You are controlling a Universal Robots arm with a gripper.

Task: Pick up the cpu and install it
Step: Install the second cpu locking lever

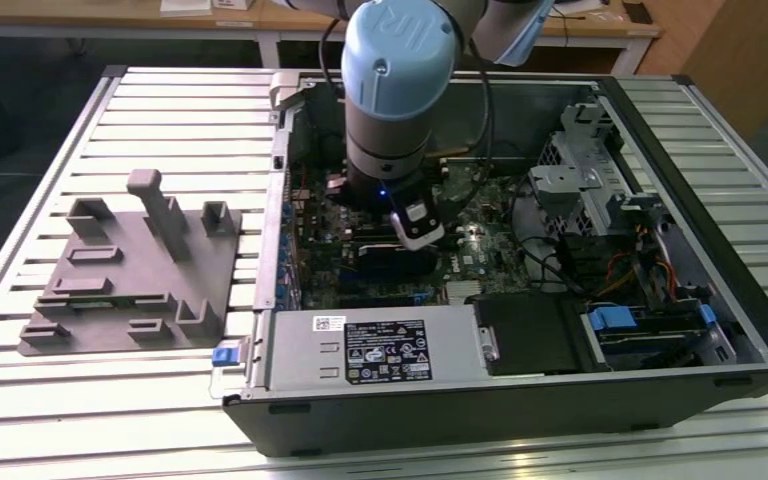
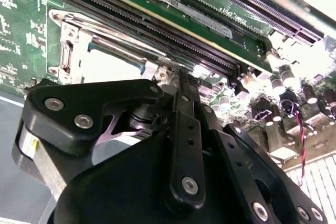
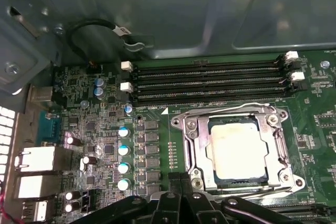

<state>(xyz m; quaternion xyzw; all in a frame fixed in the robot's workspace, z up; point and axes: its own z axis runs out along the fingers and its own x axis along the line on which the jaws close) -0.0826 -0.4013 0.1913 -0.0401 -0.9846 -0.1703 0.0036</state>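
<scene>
Gripper [image 3: 181, 203], black fingers pressed together, hovers beside the flat silver cpu [image 3: 236, 148] seated in its socket.

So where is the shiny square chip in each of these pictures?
Exterior view: I can't pick the cpu out; the arm's wrist hangs over that part of the motherboard.
First wrist view: the cpu lies flat inside the metal socket frame, just past the gripper.
Second wrist view: its pale face peeks out beyond the gripper.
Shared landmark: the long black memory slots beside the socket.
</scene>
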